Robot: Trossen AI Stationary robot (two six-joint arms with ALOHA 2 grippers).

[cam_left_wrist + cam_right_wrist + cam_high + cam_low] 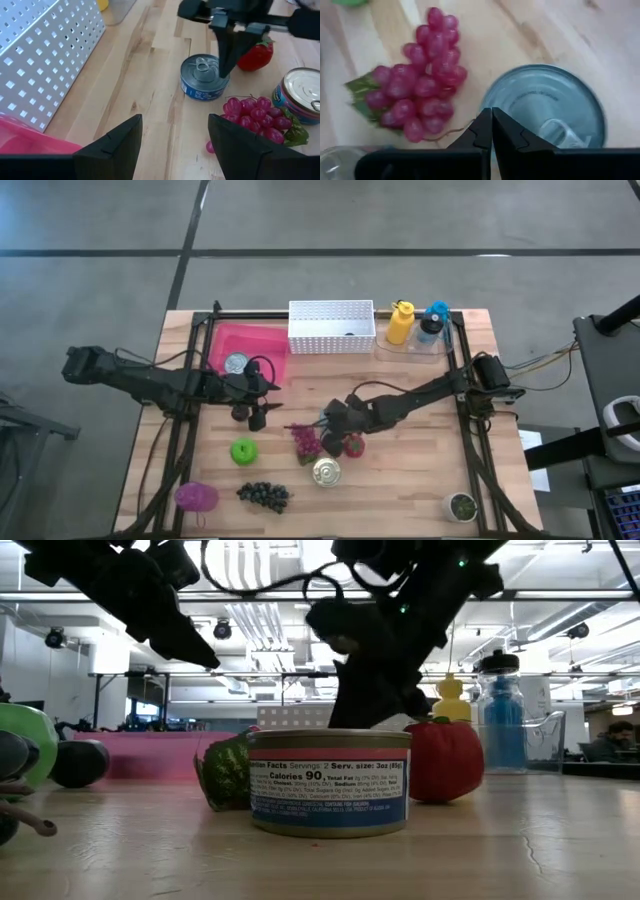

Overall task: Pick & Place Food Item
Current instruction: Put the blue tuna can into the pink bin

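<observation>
right gripper (335, 423) sits low over the middle of the pale wooden desk (420, 480), fingers pressed together with nothing between them. in the right wrist view the closed tips hang right above a small blue-labelled tin can with a pull-tab lid (547, 107); whether they touch the lid cannot be told. left wrist view shows the same can upright on the desk with the dark closed fingers coming down onto its top.

bunch of red-purple plastic grapes with a green leaf (306, 441) lies just beside that can. red plastic strawberry (354, 445) is just beside the right gripper on its other side. a second, larger silver-topped tin can with a nutrition label (326, 472) stands nearer the front edge, close to the red grapes.

left gripper (255, 405) hovers just in front of the pink plastic bin (262, 338), fingers apart and empty.

green plastic apple (243, 450) sits in front of the left gripper. dark purple grape bunch (264, 495) lies near the front edge. white perforated metal basket (331, 327) stands at the back of the desk, beside the pink bin.
</observation>
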